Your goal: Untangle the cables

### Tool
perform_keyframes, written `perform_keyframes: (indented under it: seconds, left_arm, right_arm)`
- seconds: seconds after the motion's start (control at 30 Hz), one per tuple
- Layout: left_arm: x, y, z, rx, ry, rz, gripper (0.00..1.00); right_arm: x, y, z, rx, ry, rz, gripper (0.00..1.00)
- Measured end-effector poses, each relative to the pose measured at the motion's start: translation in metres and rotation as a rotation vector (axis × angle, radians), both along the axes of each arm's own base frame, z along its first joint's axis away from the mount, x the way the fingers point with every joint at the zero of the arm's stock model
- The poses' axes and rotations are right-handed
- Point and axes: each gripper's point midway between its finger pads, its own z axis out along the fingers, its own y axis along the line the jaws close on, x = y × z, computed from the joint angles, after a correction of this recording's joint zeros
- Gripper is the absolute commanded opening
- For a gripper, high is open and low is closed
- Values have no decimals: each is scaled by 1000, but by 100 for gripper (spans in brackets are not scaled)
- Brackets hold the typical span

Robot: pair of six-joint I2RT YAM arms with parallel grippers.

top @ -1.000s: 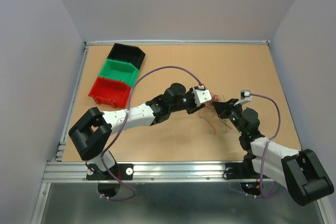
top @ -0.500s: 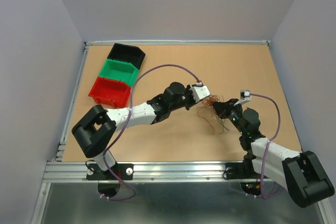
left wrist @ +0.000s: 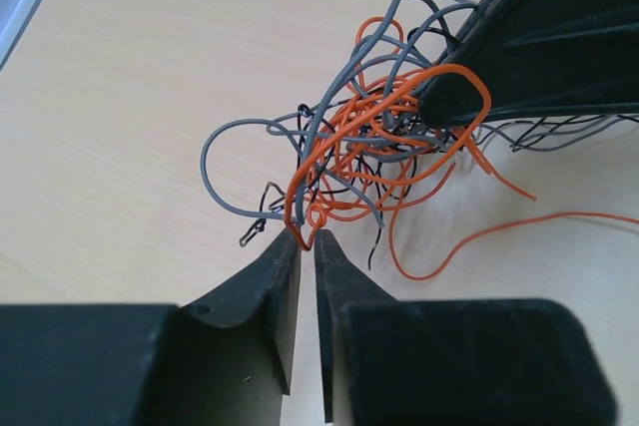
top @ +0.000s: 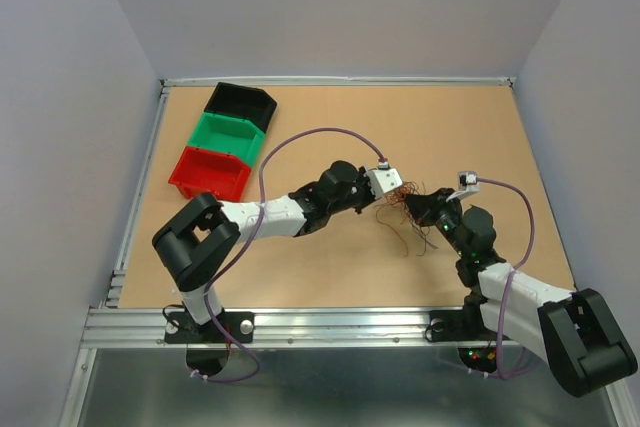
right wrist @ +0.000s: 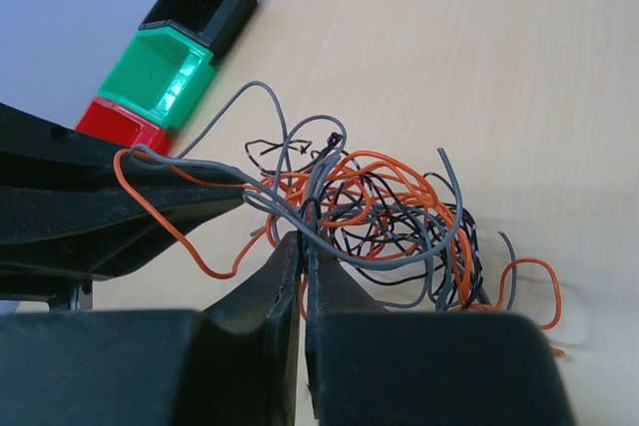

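Note:
The cables [top: 402, 211] are a small tangle of thin orange, grey and black wires [left wrist: 374, 142] held up above the wooden table [top: 330, 267], between both grippers. My left gripper [left wrist: 308, 238] reaches in from the left, and its tips pinch an orange loop at the tangle's near edge. From the right, my right gripper [right wrist: 303, 241] is shut on grey and black strands of the cables [right wrist: 389, 207]. Its dark fingers [left wrist: 539, 47] show in the left wrist view, pressing into the tangle's far side. A loose orange strand [left wrist: 499, 231] trails off over the table.
A black bin [top: 241, 104], a green bin [top: 229, 136] and a red bin [top: 208, 175] stand in a row at the table's back left. Raised rails edge the table. Purple arm cables [top: 320, 133] loop above both arms.
My left gripper has moved down to the tangle and its jaws have closed on an orange loop. The right gripper has kept its grip and place.

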Motion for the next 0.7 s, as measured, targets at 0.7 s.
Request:
perform_keyframes:
  seconds: [0.7]
  left_arm:
    - [40,31,32,-128,33,160,0]
  right_arm:
    - [7,-21,2,64,17,-148,0]
